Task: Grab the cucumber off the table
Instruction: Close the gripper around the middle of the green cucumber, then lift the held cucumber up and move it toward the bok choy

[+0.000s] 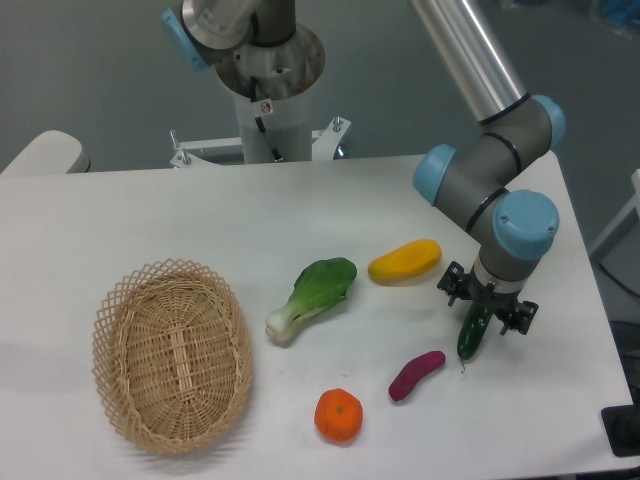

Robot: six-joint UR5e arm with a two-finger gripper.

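The cucumber (470, 335) is slim, dark green and glossy. It lies on the white table (150, 210) at the right, with its thin stem tip pointing toward the front edge. My gripper (487, 302) points straight down over the cucumber's far end and hides that end. Its black finger links are spread wide on both sides of the cucumber, so the jaws look open and straddle it. The fingertips show on either side, but I cannot tell whether they touch the cucumber.
A small purple sweet potato (416, 375) lies just left of the cucumber. A yellow mango-like fruit (404, 262), a bok choy (312, 297) and an orange (338, 415) lie toward the middle. A wicker basket (172, 355) stands at the left. The table's right edge is close.
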